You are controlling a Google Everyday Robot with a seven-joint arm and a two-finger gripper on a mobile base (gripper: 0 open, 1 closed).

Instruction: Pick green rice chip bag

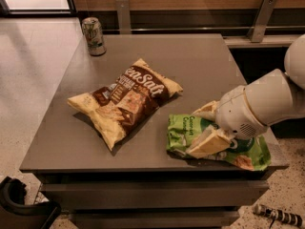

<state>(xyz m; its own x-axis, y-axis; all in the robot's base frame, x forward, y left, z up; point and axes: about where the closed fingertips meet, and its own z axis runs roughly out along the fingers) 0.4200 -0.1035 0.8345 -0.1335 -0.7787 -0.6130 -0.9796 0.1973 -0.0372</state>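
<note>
The green rice chip bag [182, 130] lies flat at the table's front right corner, with its right end [250, 152] at the table edge. My gripper [207, 127] reaches in from the right and is down on the bag's middle. It is open: one cream finger [206, 110] is on the far side of the bag and the other finger [208, 143] is on the near side. The bag's centre is hidden under the wrist.
A brown-and-cream "Sea Salt" chip bag [125, 100] lies mid-table, left of the green bag. A soda can [93, 36] stands at the far left corner. The grey table [190, 61] has a railing behind it, and a dark object [19, 209] sits on the floor at the front left.
</note>
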